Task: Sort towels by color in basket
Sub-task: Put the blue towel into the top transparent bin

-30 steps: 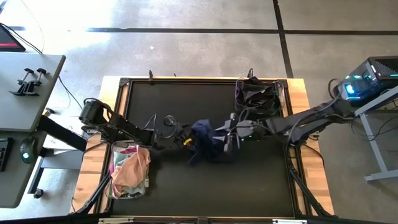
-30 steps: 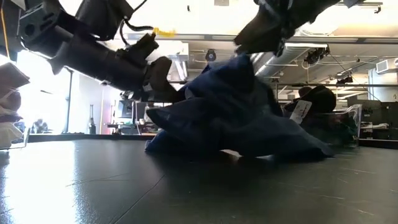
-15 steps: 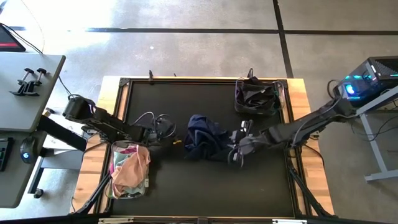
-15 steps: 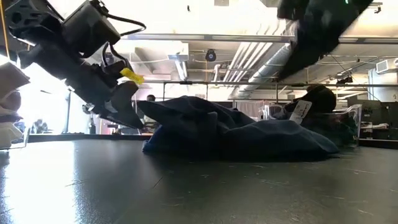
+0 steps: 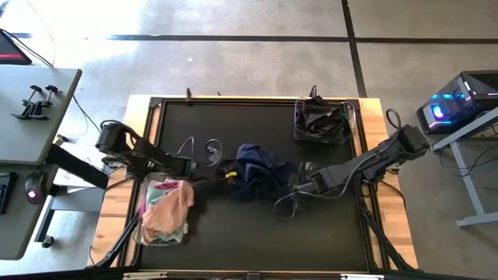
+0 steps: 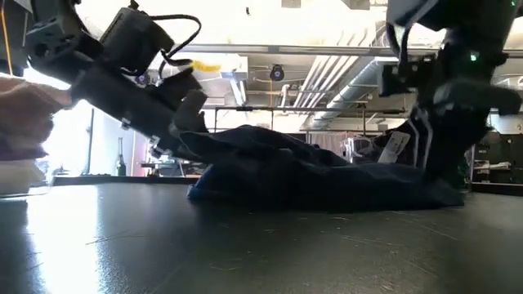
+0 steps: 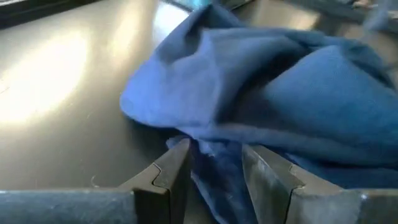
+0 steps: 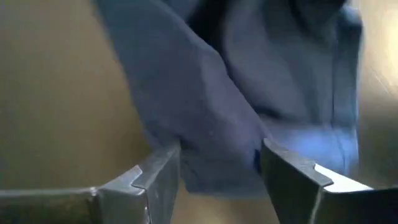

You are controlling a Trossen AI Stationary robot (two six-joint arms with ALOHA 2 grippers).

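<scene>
Currently at the pick step for the navy towel (image 5: pixel 258 175), which lies crumpled mid-bench (image 5: pixel 233 233), between the clear bin of pink cloths (image 5: pixel 163 211) on its left and the bin of dark cloths (image 5: pixel 320 118) at the far right corner.

Left tool (image 7: pixel 214 171): at the towel's left edge, fingers part-spread with a fold of navy cloth lying between them; I cannot tell if they bite on it. Right tool (image 8: pixel 219 168): at the towel's right edge, fingers spread wide, cloth between them, not clamped.

Towel orientation: a flat heap, long axis running left-right across the bench, roughly from one tool to the other; no clear corner or heading.

My read on the next move: one tool must close firmly on a fold, lift clear, then carry toward the dark bin.
</scene>
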